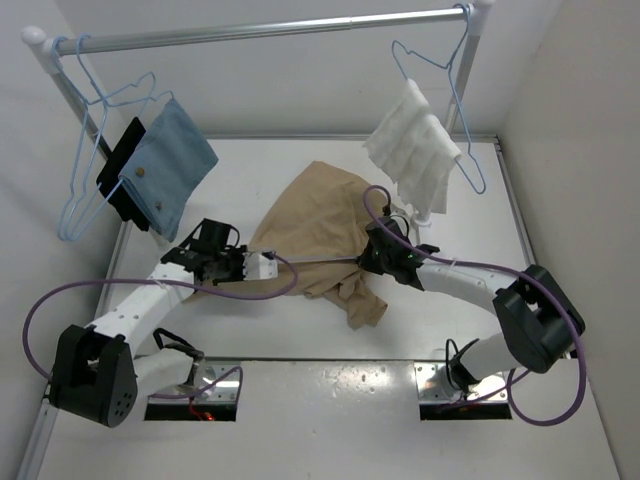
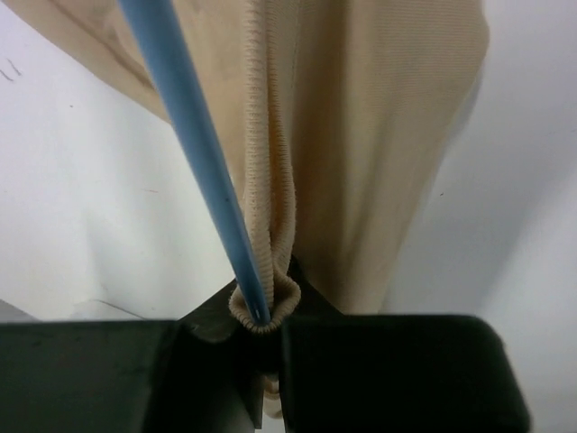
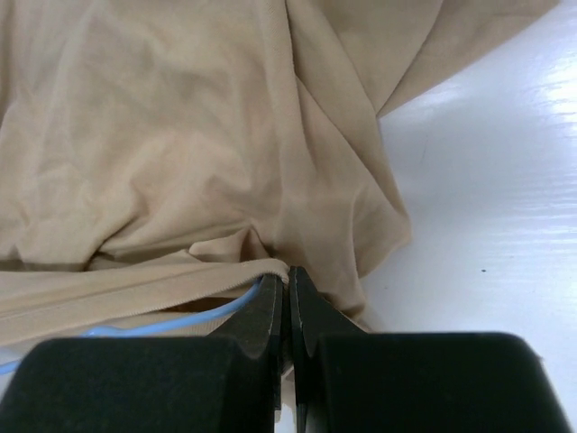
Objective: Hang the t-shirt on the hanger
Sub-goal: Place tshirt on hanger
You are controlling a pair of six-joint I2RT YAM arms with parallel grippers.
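Observation:
The tan t-shirt (image 1: 320, 225) lies crumpled on the white table between the two arms. My left gripper (image 1: 262, 266) (image 2: 266, 329) is shut on a loop of its ribbed collar (image 2: 269, 180). The light-blue wire of the hanger (image 2: 194, 153) runs down into that loop at the jaws. My right gripper (image 1: 372, 256) (image 3: 289, 280) is shut on the other end of the collar band (image 3: 135, 289), which stretches taut to the left. The hanger wire (image 3: 180, 320) curves under that band behind the left finger. The rest of the hanger is hidden under the cloth.
A metal rail (image 1: 270, 30) spans the back. At the left end hang empty light-blue hangers (image 1: 85, 160) and a blue cloth (image 1: 170, 165). At the right a white towel (image 1: 415, 150) hangs on another hanger. White walls close in the table's sides.

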